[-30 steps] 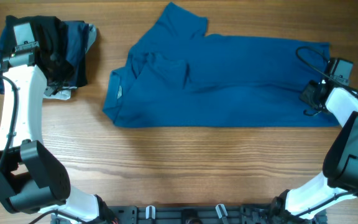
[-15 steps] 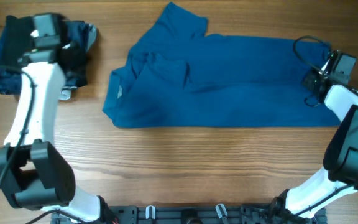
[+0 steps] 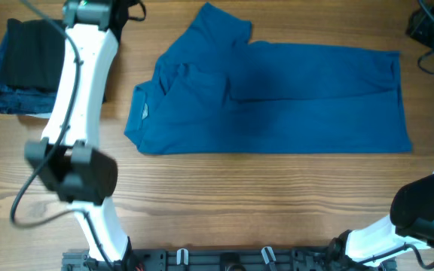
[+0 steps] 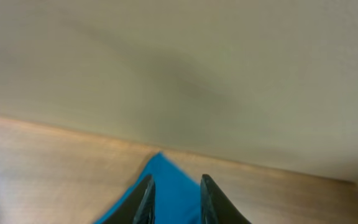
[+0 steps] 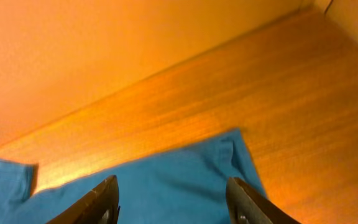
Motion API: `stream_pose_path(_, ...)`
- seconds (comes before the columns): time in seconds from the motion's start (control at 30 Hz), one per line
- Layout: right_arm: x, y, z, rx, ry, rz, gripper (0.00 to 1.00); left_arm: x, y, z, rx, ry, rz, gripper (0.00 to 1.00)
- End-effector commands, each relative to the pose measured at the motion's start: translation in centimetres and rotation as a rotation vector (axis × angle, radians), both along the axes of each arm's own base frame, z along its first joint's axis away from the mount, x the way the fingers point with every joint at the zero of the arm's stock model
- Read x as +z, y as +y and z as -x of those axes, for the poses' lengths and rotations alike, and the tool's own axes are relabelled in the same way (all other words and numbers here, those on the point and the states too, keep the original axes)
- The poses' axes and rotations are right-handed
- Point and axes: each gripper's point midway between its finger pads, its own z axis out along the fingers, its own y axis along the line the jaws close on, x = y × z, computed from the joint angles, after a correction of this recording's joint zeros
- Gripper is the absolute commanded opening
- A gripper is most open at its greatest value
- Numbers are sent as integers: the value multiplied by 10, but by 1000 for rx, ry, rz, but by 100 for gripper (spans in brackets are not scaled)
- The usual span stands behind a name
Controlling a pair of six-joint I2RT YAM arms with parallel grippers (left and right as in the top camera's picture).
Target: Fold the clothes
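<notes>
The clothes, a medium-blue polo shirt [image 3: 277,98], lie folded lengthwise across the table, collar to the left and hem to the right. My left gripper [image 3: 120,9] hovers at the far edge, left of the shirt's raised sleeve [image 3: 221,22]. In the left wrist view its gripper [image 4: 177,180] is only narrowly apart and holds nothing; the blue sleeve tip [image 4: 173,186] shows beyond. My right gripper [image 3: 426,28] is off the shirt's far right corner. In the right wrist view the gripper [image 5: 171,183] stands half open above the blue hem [image 5: 179,174], gripping nothing.
A stack of folded garments [image 3: 21,68], black on top of darker blue pieces, sits at the far left. The left arm [image 3: 77,83] stretches over its right side. A plain wall [image 4: 179,62] rises behind the table's far edge.
The right gripper let go of the shirt's hem, opened and pulled back to the far right corner. The left arm swung from over the folded stack towards the sleeve, its jaws narrowing.
</notes>
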Motion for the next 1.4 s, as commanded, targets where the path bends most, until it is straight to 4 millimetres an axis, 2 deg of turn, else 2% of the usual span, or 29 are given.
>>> stream_pose_path(0.0,-33,-8,-26,15,13,-11,56,-61,-33,-47,-89,-18,17,26)
stream_pose_path(0.07,-52,-13,-39,14,18,-16,56,-84,-45,-64,-112,-52,27,36)
stream_pose_path(0.1,-70,-16,-49,15,27,-20,56,-102,-55,-73,-130,-66,33,39)
stream_pose_path(0.17,-96,-18,-58,17,52,-29,57,-124,-70,-80,-156,-78,42,41)
stream_pose_path(0.2,-108,-18,-61,20,67,-31,57,-135,-78,-83,-167,-78,43,46)
stream_pose_path(0.23,-121,-19,-64,33,86,-26,57,-148,-88,-84,-181,-80,39,55)
stream_pose_path(0.33,-147,-13,-66,91,140,13,57,-190,-105,-81,-234,-39,-30,63)
stream_pose_path(0.37,-154,-15,-65,84,164,35,57,-215,-111,-78,-268,-21,-88,63)
stream_pose_path(0.5,-157,-14,-63,76,182,45,57,-258,-101,-70,-255,63,-254,57)
stream_pose_path(0.6,-159,-14,-61,79,192,44,57,-280,-90,-62,-263,124,-357,64)
stream_pose_path(0.7,-161,-13,-60,80,202,41,57,-294,-89,-60,-276,146,-375,65)
stream_pose_path(0.8,-166,-16,-57,66,220,47,58,-296,-88,-60,-275,149,-376,60)
stream_pose_path(1.0,-171,-17,-57,62,221,54,60,-304,-84,-69,-231,115,-392,58)
stream_pose_path(1.13,-173,-18,-56,69,226,70,60,-335,-83,-65,-239,157,-399,59)
stream_pose_path(1.17,-175,-18,-55,67,230,72,60,-336,-83,-64,-239,159,-399,52)
stream_pose_path(1.2,-179,-21,-53,55,243,80,60,-336,-85,-65,-242,154,-398,45)
stream_pose_path(1.27,-195,-26,-51,48,278,96,63,-329,-88,-67,-243,142,-397,45)
stream_pose_path(1.33,-231,-28,-56,62,311,100,64,-327,-88,-66,-245,151,-399,48)
stream_pose_path(1.37,-238,-29,-58,62,309,101,64,-328,-88,-66,-246,155,-400,49)
